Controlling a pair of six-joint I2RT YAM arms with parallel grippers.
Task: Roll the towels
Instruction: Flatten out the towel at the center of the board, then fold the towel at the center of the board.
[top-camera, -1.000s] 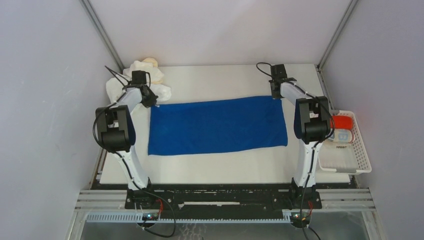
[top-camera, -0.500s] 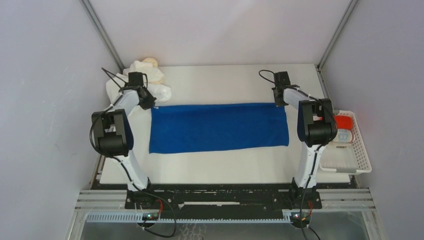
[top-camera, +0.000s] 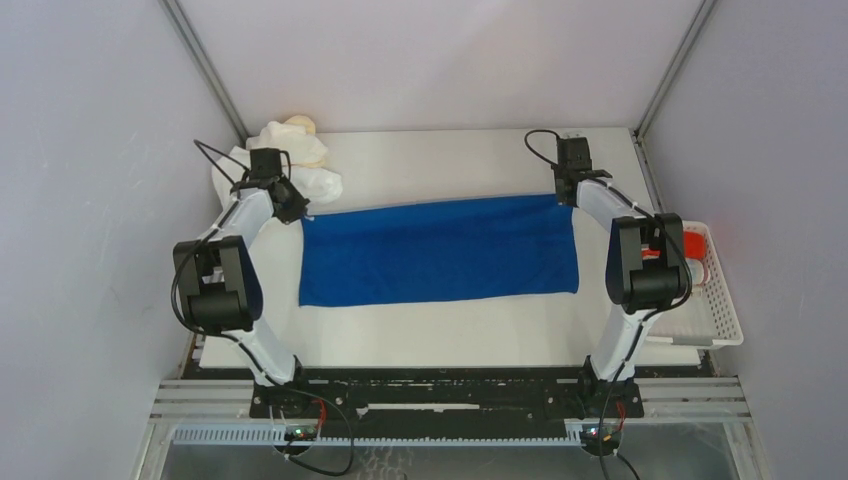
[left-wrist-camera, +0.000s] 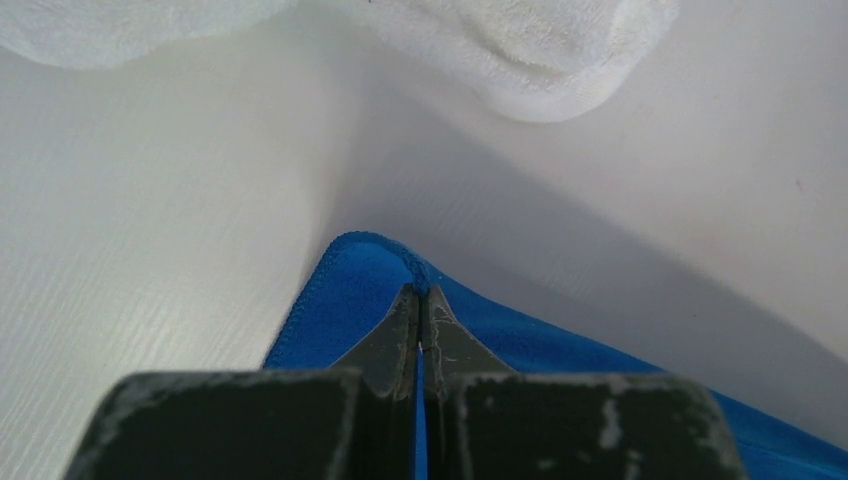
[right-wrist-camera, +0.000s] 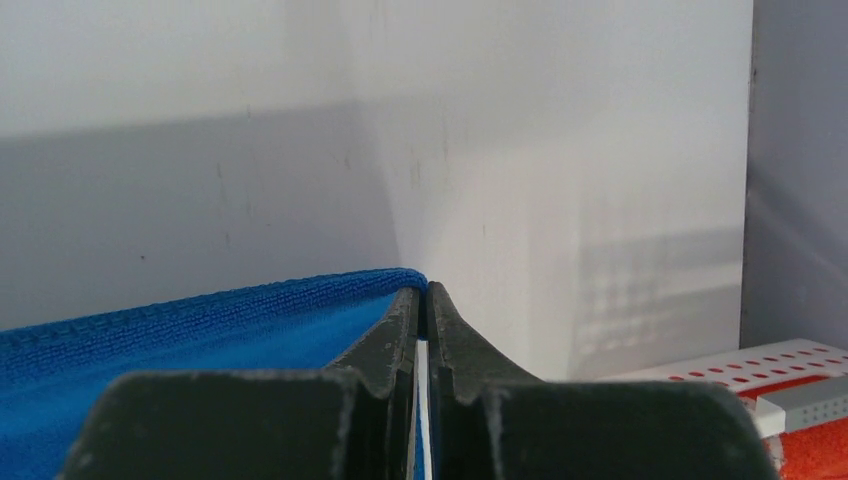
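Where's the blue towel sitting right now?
In the top view the blue towel lies spread across the table, far corners pinched by the left tool and right tool, the white towel pile just beyond its far-left corner.

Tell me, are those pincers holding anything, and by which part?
Yes, the blue towel: the left pincer is clamped on its far left corner, the right pincer on its far right corner.

I'm seeing the table (top-camera: 450, 335) carrying a blue towel (top-camera: 440, 250) across its middle. Pale towels (top-camera: 288, 142) are lying heaped at its far-left corner, and a basket (top-camera: 725, 325) is sitting at its right edge.
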